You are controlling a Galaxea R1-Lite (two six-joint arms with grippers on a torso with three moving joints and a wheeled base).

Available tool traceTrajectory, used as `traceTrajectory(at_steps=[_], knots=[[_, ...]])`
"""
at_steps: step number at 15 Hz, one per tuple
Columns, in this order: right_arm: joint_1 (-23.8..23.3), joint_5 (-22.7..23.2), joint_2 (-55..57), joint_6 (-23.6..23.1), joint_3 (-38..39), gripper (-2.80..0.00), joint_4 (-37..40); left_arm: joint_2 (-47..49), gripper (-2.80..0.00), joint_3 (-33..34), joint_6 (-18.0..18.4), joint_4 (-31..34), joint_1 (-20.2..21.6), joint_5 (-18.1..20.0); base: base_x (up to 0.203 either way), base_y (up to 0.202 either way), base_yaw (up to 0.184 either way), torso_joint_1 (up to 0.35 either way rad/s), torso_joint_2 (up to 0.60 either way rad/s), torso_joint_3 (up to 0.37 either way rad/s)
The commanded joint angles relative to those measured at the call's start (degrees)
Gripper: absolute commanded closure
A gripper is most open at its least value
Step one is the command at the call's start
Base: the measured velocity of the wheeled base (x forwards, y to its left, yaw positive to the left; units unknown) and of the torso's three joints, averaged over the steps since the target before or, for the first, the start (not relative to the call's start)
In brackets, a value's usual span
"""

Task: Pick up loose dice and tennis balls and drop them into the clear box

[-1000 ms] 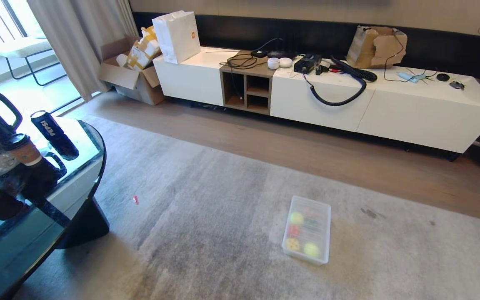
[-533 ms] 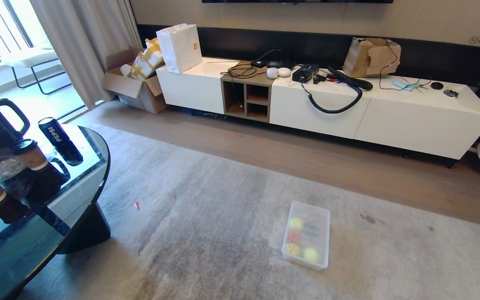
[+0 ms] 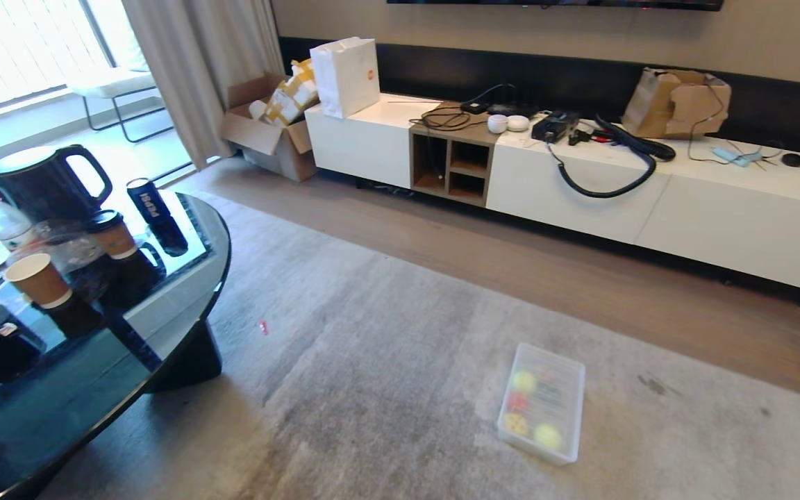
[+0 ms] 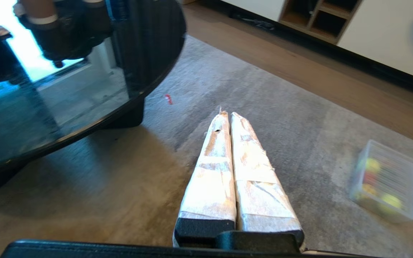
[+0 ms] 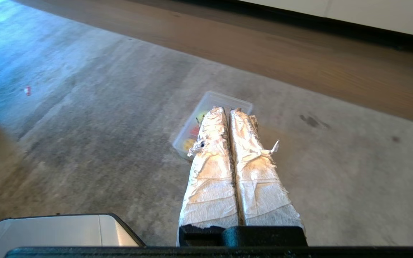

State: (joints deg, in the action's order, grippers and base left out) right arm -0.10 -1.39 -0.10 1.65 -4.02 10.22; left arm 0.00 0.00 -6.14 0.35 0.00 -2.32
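Both claws are sitting pressed together and holding nothing. The left gripper (image 4: 229, 114) is hanging above bare rug, its taped fingers (image 4: 213, 168) meeting along their whole length. The right gripper (image 5: 228, 109) is doing the same, its fingers (image 5: 212, 172) touching each other, with the tips lying in front of the clear box (image 5: 212, 98) from that camera's angle; contact with it cannot be told.

In the head view neither arm is showing. The clear box (image 3: 576, 410) is resting on the grey rug (image 3: 372, 361) at about five o'clock in the picture, well apart from everything else. Open rug is lying all around it: a wide stretch toward nine o'clock up to the round black glass table (image 3: 185, 305), and a band toward twelve o'clock that is ending at the wooden floor (image 3: 546, 271) and the long white cabinet (image 3: 580, 201).

The box's long axis is running roughly from twelve to six o'clock, tipped slightly, its open top facing up. Inside, two tennis balls (image 3: 523, 381) are showing, one at the far end and one at the near end, with a red thing (image 3: 517, 402) and a patterned yellow ball (image 3: 513, 423) between them along the left wall. A small red scrap (image 3: 263, 326) is lying on the rug near the table's base.
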Motion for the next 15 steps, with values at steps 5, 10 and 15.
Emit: traceTrajectory(at_steps=[5, 10, 15], knots=[[0.0, 0.0, 0.1, 0.1, 0.0, 0.0, 0.0, 0.1, 0.0, 0.0, -0.2, 0.0, 0.0, -0.2, 0.0, -0.007, 0.163, 0.003, 0.0, 0.0], [0.0, 0.0, 0.1, 0.1, 0.0, 0.0, 0.0, 0.0, 0.0, 0.0, -0.2, 0.0, 0.0, -0.3, 0.0, -0.009, 0.163, 0.002, 0.0, 0.003], [0.0, 0.0, 0.1, 0.1, 0.0, 0.0, 0.0, 0.1, 0.0, 0.0, -0.2, 0.0, 0.0, -0.3, 0.003, -0.008, 0.164, 0.003, 0.0, 0.003]])
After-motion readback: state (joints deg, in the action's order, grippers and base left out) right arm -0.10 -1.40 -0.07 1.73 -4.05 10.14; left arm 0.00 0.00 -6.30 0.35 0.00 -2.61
